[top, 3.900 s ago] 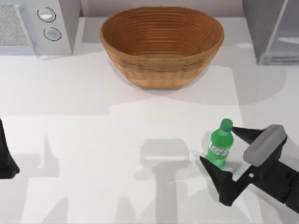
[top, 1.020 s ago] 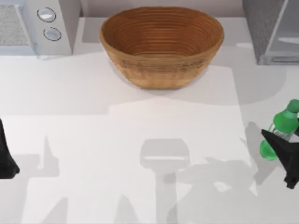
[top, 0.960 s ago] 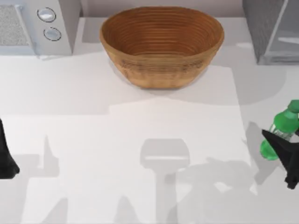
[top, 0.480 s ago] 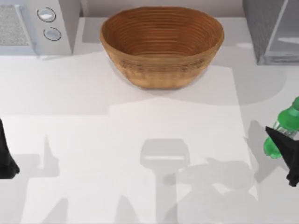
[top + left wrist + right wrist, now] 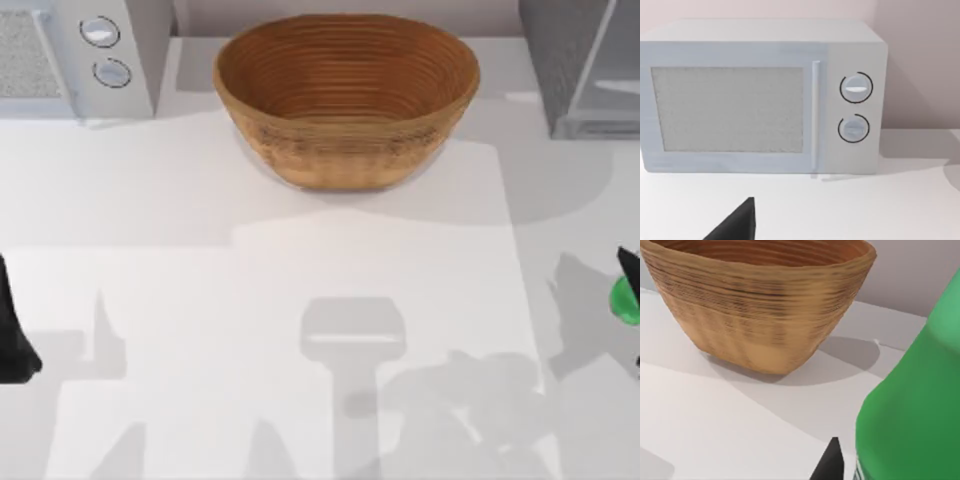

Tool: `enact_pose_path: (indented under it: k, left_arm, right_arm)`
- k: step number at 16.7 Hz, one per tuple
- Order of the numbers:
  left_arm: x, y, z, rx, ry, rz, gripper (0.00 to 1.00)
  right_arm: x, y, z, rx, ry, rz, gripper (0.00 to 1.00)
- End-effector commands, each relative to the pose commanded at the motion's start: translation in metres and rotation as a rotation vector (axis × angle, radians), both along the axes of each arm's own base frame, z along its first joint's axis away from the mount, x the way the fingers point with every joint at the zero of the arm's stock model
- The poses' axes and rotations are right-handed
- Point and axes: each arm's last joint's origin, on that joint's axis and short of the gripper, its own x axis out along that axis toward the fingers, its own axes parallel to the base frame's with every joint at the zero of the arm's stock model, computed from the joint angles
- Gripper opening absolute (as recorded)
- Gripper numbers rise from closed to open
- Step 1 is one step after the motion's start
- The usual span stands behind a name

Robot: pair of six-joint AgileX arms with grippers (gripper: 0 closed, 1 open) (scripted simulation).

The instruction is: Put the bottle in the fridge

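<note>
At the desk's (image 5: pixel 300 300) right edge, top view: right hand (image 5: pixel 633 300) mostly cut off by the frame, just a dark finger tip above a sliver of green, the bottle (image 5: pixel 626 299). Bottle sits between the hand's dark parts, clear of the desk surface by the look of its shadow, which falls to the left of it. Right wrist view: bottle (image 5: pixel 915 410) looms close, green body tilted, top leaning to the right, edge of a white-lettered label at its base; one dark finger (image 5: pixel 829 465) beside it. Hand appears closed on the bottle, gripped around the body.

Fridge (image 5: pixel 580 65) at the far right corner, dark speckled side, pale glassy door panel. Bottle is well in front of it, near the desk's right edge, not inside.

Woven basket (image 5: pixel 345 95) far centre, also close in the right wrist view (image 5: pixel 760 300).

Left arm parked at the desk's left edge; left hand (image 5: pixel 12 340) a dark shape low in the near left. Cannot tell how its fingers stand. Left wrist view: one dark finger tip (image 5: pixel 735 225), facing the white microwave (image 5: pixel 760 95) with two round knobs, microwave at the far left corner (image 5: pixel 75 55).
</note>
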Motion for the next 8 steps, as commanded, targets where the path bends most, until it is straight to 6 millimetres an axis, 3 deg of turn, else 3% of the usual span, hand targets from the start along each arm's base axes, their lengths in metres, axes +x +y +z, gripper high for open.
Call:
enact_pose_path:
  k: [8]
  left_arm:
    - [0.0,0.0,0.0,0.0,0.0,0.0,1.0]
  right_arm:
    - [-0.042,-0.007,0.018,0.027,-0.104,-0.309,0.01]
